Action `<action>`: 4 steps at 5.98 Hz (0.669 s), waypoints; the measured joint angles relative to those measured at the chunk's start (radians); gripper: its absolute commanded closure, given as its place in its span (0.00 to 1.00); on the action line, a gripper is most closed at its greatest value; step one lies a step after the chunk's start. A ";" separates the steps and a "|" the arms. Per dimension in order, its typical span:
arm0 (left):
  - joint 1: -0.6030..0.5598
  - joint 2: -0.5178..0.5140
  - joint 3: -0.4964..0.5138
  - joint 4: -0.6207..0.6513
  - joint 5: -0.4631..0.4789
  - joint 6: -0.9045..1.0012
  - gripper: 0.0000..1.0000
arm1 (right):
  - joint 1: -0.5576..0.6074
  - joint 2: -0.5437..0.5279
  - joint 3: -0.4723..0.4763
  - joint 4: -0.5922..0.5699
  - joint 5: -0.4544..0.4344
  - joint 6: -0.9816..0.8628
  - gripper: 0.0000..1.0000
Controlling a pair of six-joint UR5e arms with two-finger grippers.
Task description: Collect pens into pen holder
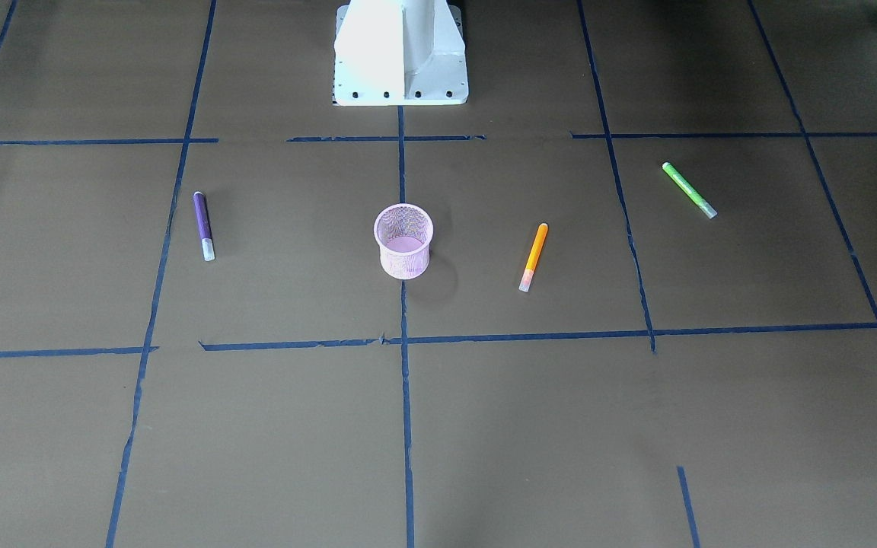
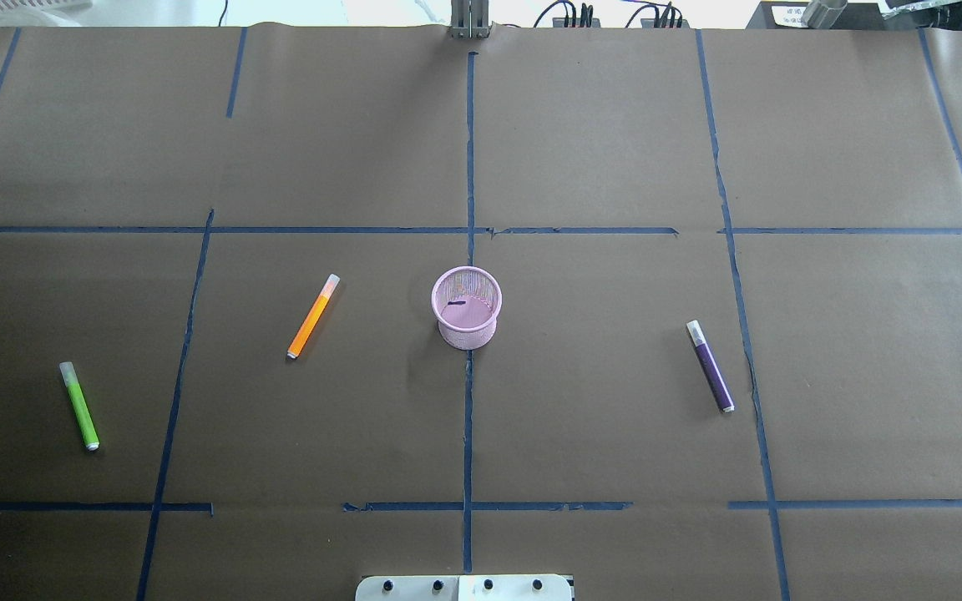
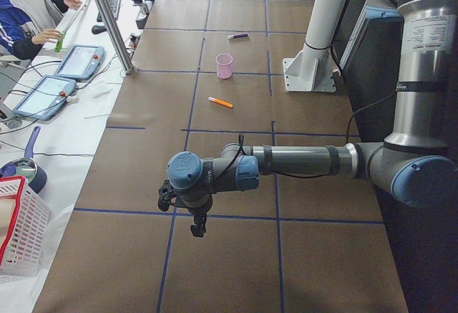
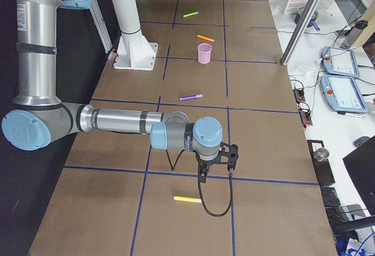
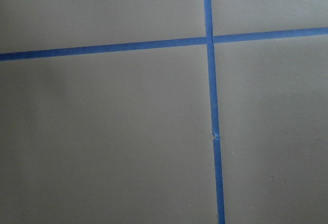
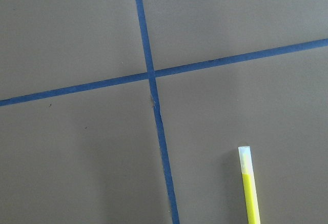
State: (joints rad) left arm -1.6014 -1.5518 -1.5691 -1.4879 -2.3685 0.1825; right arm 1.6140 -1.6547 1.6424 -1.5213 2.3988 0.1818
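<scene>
Wide counter [image 2: 615, 125] under brown paper, gridded with blue tape lines. White metal robot base [image 1: 400, 53] bolted at its robot-side edge, on the centre line.

Grey-and-blue left arm [image 3: 300, 161], stretched out level above the counter's end on the robot's left, well apart from the pens in the middle. Grey-and-blue right arm [image 4: 117, 120], stretched the same way above the opposite end.

Small round pink wire-mesh pen holder [image 2: 468, 334] with a solid rim. Stands upright on the centre tape line in the middle of the counter, in front of the base, mouth open upward.

Slim orange pen [image 2: 312, 317] with a pale translucent end, flat on the paper near the holder, on the robot's left of it, not touching. Slim green pen [image 2: 79, 406], flat, farther out on the same side and closer to the robot. Slim purple pen [image 2: 711, 367], flat, on the robot's right of the holder, just beside a tape line. Pale ends of all three turned away from the robot. Slim yellow pen [image 4: 187, 198], flat at the far end on the robot's right, near a tape crossing and just beside the right tool.

Left tool [image 3: 198, 225], black, pointing down near a tape line. Right tool [image 4: 202, 177], black, also pointing down. Seen only from the side views: cannot tell how far open either one is, but nothing is gripped.
</scene>
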 measured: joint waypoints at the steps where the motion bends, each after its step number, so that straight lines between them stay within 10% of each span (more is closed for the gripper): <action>1: 0.000 -0.002 0.001 0.000 0.000 0.000 0.00 | 0.000 0.000 0.001 0.000 0.001 0.002 0.00; 4: 0.001 -0.007 0.001 0.001 0.000 -0.004 0.00 | -0.001 0.001 0.002 0.005 0.008 0.006 0.00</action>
State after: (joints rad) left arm -1.6005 -1.5589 -1.5678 -1.4873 -2.3685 0.1789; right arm 1.6131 -1.6537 1.6444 -1.5158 2.4066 0.1875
